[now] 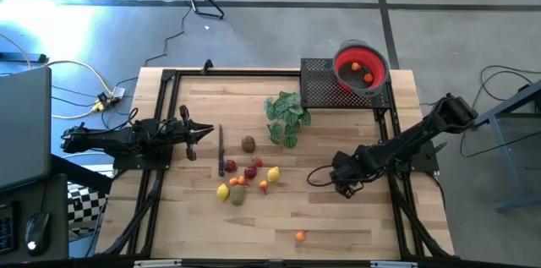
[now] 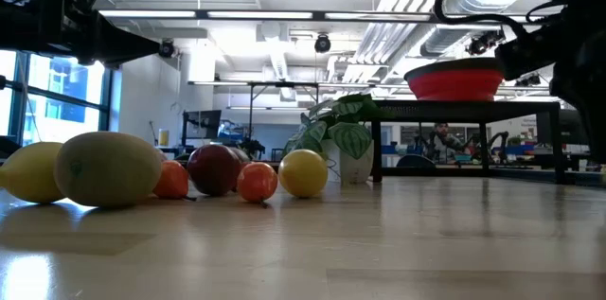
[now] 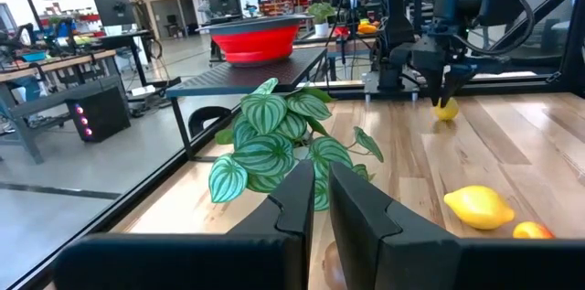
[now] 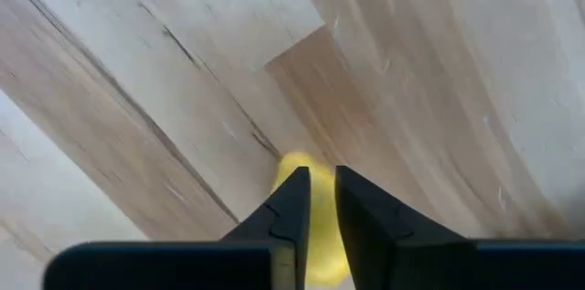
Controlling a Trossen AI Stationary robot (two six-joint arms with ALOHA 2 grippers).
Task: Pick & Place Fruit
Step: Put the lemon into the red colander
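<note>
Yellow shows between the fingers of your right gripper (image 4: 315, 200), which stands on the bench near its right edge, jaws drawn in above a small lemon (image 4: 311, 235). The fingers sit close together with the fruit below them, so nothing is held; a round, smooth toy could squirt out as you lift or roll across the wood. The red bowl (image 1: 362, 67) waits on its black stand (image 1: 325, 90) at the back right corner, already holding two pieces, and a low carry could clip the stand. Your left gripper (image 3: 318, 200) hovers closed and empty near the left edge, facing the plant sprig (image 1: 286, 116). Other fruit (image 1: 245, 177) clusters mid-bench.
</note>
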